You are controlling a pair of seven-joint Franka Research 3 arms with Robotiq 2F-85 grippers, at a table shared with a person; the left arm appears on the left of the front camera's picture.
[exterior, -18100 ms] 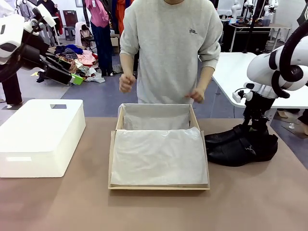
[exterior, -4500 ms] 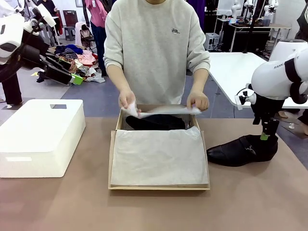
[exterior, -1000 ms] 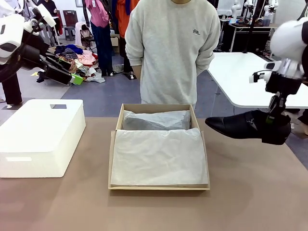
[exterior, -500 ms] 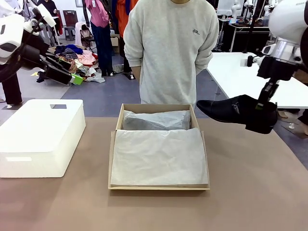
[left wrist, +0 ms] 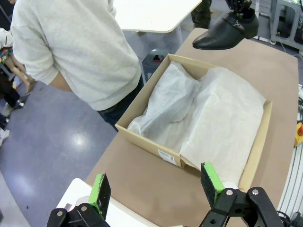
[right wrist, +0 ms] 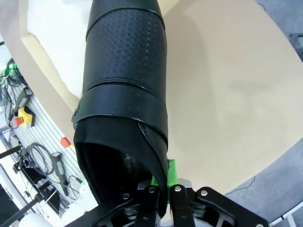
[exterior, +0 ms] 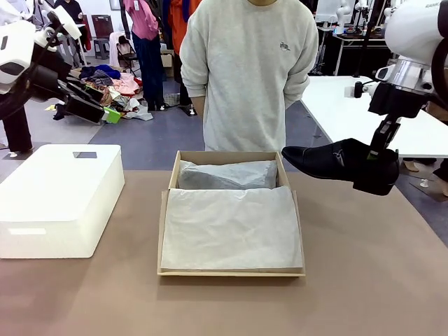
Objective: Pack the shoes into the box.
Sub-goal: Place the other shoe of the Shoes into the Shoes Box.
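One black glossy shoe [exterior: 334, 162] hangs in the air, toe pointing left, just past the far right corner of the box [exterior: 165, 213]. My right gripper [exterior: 375, 155] is shut on its heel rim; the right wrist view shows the shoe [right wrist: 125, 71] from above with the gripper [right wrist: 161, 178] pinching the heel edge. The brown cardboard box [left wrist: 150, 145] is lined with white tissue paper [exterior: 231, 225], which bulges over something at the far end; the other shoe is hidden. My left gripper [left wrist: 155, 186] is open and empty, held high at the left, far from the shoe [left wrist: 226, 32].
A large white plastic bin [exterior: 59, 199] stands at the left of the brown table. A person [exterior: 248, 77] in a grey sweatshirt stands close behind the box, hands behind the back. A white table [exterior: 343, 112] is behind at the right.
My right gripper has carried the shoe up and to the left, from beside the box toward its far right corner. The left arm has stayed put; the person has moved the hands behind the back.
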